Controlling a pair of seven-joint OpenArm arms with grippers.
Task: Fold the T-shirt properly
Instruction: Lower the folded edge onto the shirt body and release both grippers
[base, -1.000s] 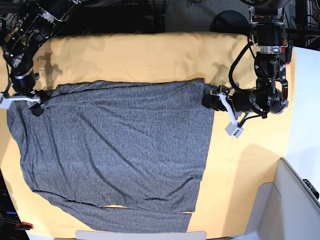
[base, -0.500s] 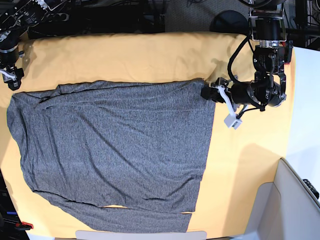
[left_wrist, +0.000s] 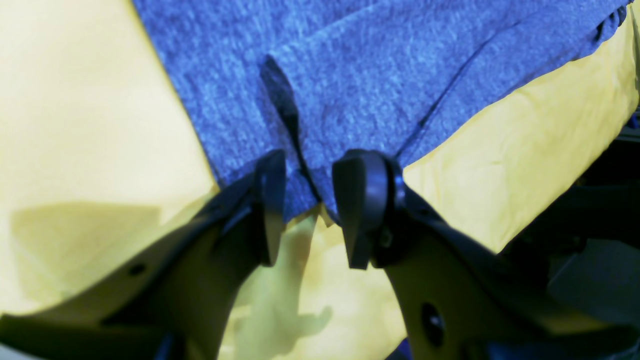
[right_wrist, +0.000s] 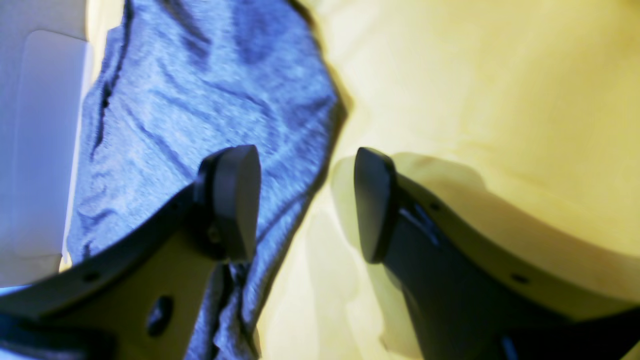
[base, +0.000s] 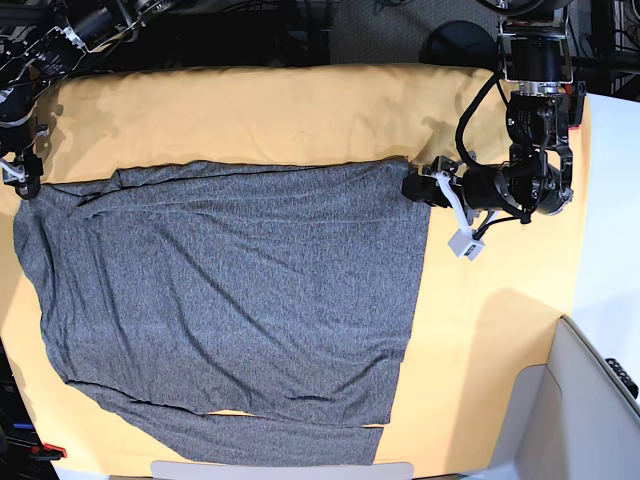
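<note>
While the T-shirt (base: 220, 300) lies spread flat across the yellow-orange cloth (base: 300, 110) on the bench, the left gripper (left_wrist: 305, 210) straddles its far corner, jaws parted and not yet clenched. Beside the T-shirt's opposite far edge, the right gripper (right_wrist: 305, 200) hovers, jaws released and empty. Judging by this, corner-grasping is in hand; next, both should pinch fabric.

Readable text: none in any view.
T-shirt (base: 230, 290): plain heathered grey knit, no print or label showing.
Yellow-orange cloth (base: 300, 110): plain, no markings.
White tag (base: 462, 243) hanging by the arm at the right of the base view: too small to read.
</note>
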